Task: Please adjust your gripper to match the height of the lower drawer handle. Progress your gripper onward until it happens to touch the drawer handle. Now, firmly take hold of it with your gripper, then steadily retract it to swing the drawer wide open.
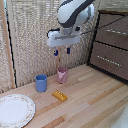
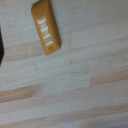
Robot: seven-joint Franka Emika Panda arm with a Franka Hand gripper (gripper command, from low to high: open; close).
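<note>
A: Nearest, what lies on the surface (image 1: 95, 102)?

B: A white plate (image 1: 15, 110) with a patterned rim at the exterior view's near left. Farther in, a small orange block (image 1: 59, 95) with pale markings lies flat; the wrist view shows it too, on pale wood planks.

A: And beyond that?

B: A blue cup (image 1: 41, 82) and a pink cup (image 1: 62, 75), both upright and close together.

A: The tool?

B: The tool (image 1: 62, 51) hangs in the air above the pink cup, short blue fingers pointing down, with a clear gap between them and nothing held.

A: The drawer?

B: Far right in the exterior view. The drawer (image 1: 111, 60) is the lower of two dark brown fronts, flat, rectangular and closed. The drawer handle (image 1: 108, 59) is a thin straight silver bar, its long axis running level along the front. A twin front (image 1: 115, 31) sits above it. The tool is well apart from both.
</note>
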